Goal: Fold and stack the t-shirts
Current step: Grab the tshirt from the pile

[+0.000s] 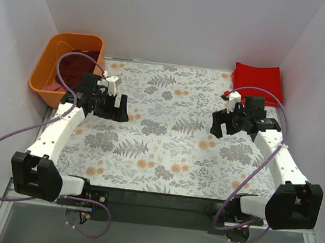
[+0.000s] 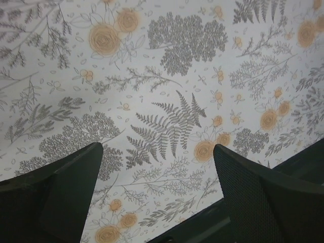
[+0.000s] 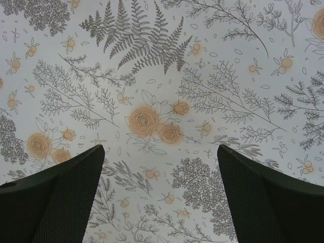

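Overhead: folded red t-shirts (image 1: 256,79), stacked at the far right corner, long side running left-to-right, beyond the right gripper (image 1: 219,127) and apart from it. Orange tub (image 1: 41,71), far left, holds a crumpled maroon t-shirt (image 1: 78,66), just behind the left gripper (image 1: 120,109).
Left wrist: fingers (image 2: 61,202) spread apart over the floral tablecloth (image 2: 177,76).
Right wrist: fingers (image 3: 55,197) likewise spread over the cloth.

A tub (image 1: 40,75) stands at the far left corner of the tabletop (image 1: 164,154) with loose t-shirts (image 1: 77,68) inside it; a folded stack (image 1: 256,79) lies at the far right corner.
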Available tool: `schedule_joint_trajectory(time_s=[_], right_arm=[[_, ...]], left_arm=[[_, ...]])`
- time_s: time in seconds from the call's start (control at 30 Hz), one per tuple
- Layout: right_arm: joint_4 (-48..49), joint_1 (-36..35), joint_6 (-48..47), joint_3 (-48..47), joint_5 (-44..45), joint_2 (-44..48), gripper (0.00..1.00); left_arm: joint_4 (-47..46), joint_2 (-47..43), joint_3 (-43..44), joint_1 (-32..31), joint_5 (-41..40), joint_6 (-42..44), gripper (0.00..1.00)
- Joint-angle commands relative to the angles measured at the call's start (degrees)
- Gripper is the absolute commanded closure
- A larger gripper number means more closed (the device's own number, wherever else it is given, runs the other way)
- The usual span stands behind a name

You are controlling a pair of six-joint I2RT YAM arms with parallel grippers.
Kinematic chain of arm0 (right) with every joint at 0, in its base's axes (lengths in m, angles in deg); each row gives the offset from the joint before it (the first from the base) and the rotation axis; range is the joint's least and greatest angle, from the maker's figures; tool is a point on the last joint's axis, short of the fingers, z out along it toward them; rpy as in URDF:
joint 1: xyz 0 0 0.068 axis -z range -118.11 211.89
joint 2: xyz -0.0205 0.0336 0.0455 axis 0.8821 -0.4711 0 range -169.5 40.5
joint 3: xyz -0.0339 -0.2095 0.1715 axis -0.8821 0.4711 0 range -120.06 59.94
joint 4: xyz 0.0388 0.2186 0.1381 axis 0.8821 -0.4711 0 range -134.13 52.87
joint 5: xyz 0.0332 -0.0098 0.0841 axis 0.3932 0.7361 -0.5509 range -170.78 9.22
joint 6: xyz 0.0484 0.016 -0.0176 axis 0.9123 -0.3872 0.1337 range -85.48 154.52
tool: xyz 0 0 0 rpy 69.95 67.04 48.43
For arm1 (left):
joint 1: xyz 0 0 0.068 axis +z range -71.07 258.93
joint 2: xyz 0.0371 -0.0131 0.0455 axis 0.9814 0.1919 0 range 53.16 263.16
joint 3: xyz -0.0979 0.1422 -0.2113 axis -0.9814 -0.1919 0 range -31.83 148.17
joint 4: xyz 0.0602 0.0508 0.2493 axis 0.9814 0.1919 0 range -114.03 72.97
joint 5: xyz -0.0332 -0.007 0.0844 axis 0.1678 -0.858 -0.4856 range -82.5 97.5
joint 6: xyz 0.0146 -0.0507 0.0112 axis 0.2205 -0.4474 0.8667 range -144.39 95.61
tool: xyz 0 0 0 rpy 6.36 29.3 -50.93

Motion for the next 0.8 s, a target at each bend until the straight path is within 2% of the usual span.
schedule_joint_trajectory(time_s=[0.0, 0.2, 0.23, 0.3, 0.33, 0.37, 0.43, 0.47, 0.5, 0.6, 0.77], right_arm=[[1.95, -0.04, 0.26, -2.00, 0.81, 1.67, 0.02], [2.39, 0.14, 0.09, -2.97, 1.77, 2.02, 0.01], [2.65, 0.05, -0.26, -2.97, 1.77, 2.11, 0.02], [3.27, 0.14, -0.88, -2.88, 1.86, 2.55, 0.02], [3.27, 0.14, -1.14, -2.97, 1.60, 2.64, 0.01], [3.27, 0.14, -1.41, -3.06, 0.82, 2.47, 0.02], [3.01, 0.14, -1.67, -3.50, 0.28, 2.20, 0.02], [2.92, 0.14, -1.76, -3.50, -0.24, 1.94, 0.02], [2.92, 0.05, -1.68, -3.50, -0.51, 1.76, 0.01], [2.92, 0.05, -1.76, -3.41, -1.83, 0.45, 0.02], [2.04, 0.05, -1.50, -3.94, -4.11, -2.89, 0.01]], left_arm=[[-2.25, 2.58, 9.44, -0.08, -0.69, -3.04, 0.09], [-3.56, 8.64, 20.88, 0.01, 3.01, -10.95, 0.09], [-3.82, 9.61, 23.17, 0.01, 2.40, -9.91, 0.09], [-2.95, 12.77, 29.57, 0.27, -4.79, -7.63, 0.09], [-2.08, 17.31, 37.01, 0.97, -6.29, -6.92, 0.09], [-0.07, 19.71, 41.78, 5.59, -5.09, -6.65, 0.09], [0.04, 24.19, 52.65, 14.03, 8.14, -9.61, 0.09], [-0.92, 28.22, 55.77, 20.51, 12.02, -10.50, 0.09], [-1.28, 30.69, 58.67, 22.58, 14.76, -11.12, 0.09], [-2.41, 37.82, 67.57, 25.14, 7.96, -8.50, 0.08], [-9.70, 44.42, 65.56, 29.54, 2.85, -3.67, 0.08]])
